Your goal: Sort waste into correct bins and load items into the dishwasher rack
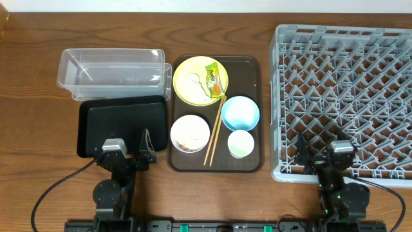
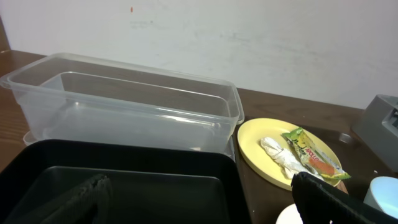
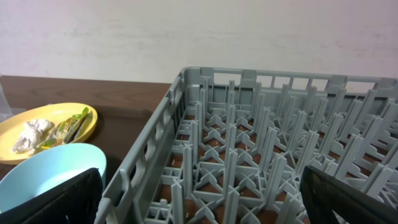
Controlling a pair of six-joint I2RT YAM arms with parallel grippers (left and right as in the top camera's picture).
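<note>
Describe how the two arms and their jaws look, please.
The left arm and the right arm are black with rounded joints, and each carries a grey block near the wrist. The jaws are flat, matt black. A thin black cable curves away from each wrist. Small green lights glow on the right arm.

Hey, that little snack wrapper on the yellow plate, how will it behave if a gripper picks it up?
Probably very light and floppy: the snack wrapper looks like thin printed film lying nearly flat. It may well slide on the smooth yellow plate rather than lift. The white crumpled scrap lies right beside it, so that could get dragged along.
</note>
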